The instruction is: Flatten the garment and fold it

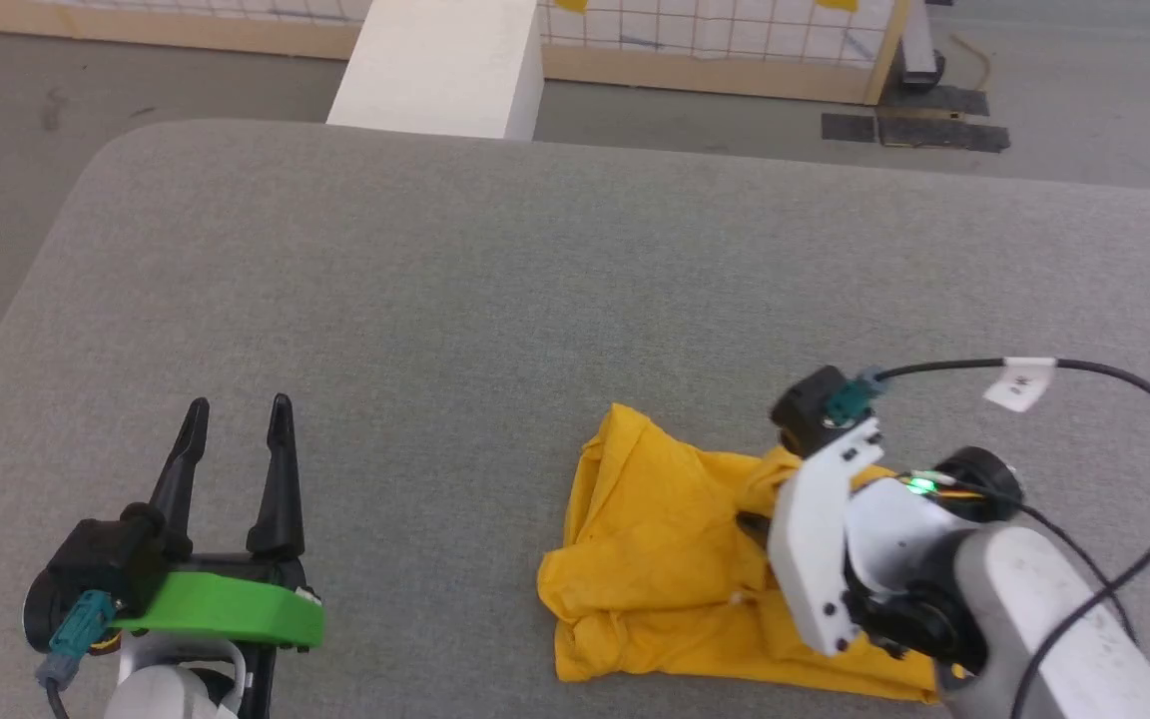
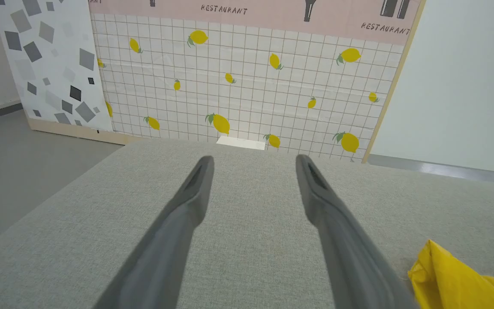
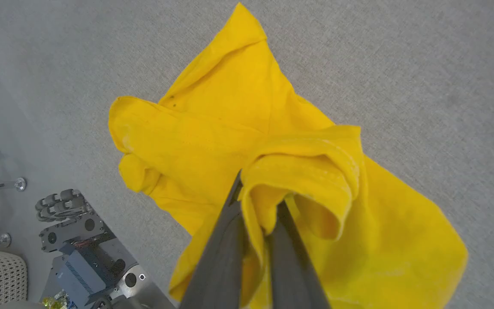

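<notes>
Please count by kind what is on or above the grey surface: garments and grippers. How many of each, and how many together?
Yellow garment: 1
Grippers: 2 (left gripper open, right gripper shut on the garment)
Total: 3

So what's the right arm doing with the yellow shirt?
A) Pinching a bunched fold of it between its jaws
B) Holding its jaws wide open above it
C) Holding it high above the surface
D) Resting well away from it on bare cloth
A: in the right wrist view the right jaws are closed on a bunched fold of the shirt, with yellow cloth squeezed between them.
</notes>
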